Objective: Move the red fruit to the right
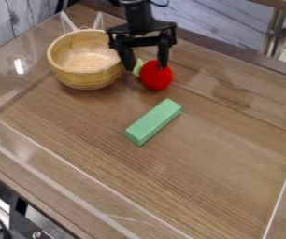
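The red fruit [156,77], small and round with a bit of green at its upper left, rests on the wooden table just right of the wooden bowl [87,59]. My black gripper [142,50] hangs pointing down just above and behind the fruit, slightly to its left. Its fingers [169,47] are spread wide with nothing between them. The fruit stays free of the fingers.
A green rectangular block [153,121] lies diagonally in the middle of the table, in front of the fruit. Clear low walls [8,65] ring the table. Grey planks and a table edge stand at the back right.
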Controlling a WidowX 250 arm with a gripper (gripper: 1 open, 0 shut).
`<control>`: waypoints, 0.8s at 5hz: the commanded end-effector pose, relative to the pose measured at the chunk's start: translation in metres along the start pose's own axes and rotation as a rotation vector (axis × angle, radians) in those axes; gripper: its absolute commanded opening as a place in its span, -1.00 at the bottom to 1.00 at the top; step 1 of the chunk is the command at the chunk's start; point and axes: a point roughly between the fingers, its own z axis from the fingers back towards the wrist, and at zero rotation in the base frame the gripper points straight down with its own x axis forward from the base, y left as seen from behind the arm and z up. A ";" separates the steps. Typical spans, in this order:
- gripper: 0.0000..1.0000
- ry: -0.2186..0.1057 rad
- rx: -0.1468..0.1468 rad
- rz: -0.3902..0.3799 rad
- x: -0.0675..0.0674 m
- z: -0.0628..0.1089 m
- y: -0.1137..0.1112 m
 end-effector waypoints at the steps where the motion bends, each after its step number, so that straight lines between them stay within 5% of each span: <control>1: 1.00 -0.097 -0.019 -0.019 0.011 0.025 -0.016; 3: 1.00 -0.087 0.018 0.038 0.016 0.003 -0.011; 4: -1.00 -0.069 0.017 -0.046 0.009 -0.002 -0.012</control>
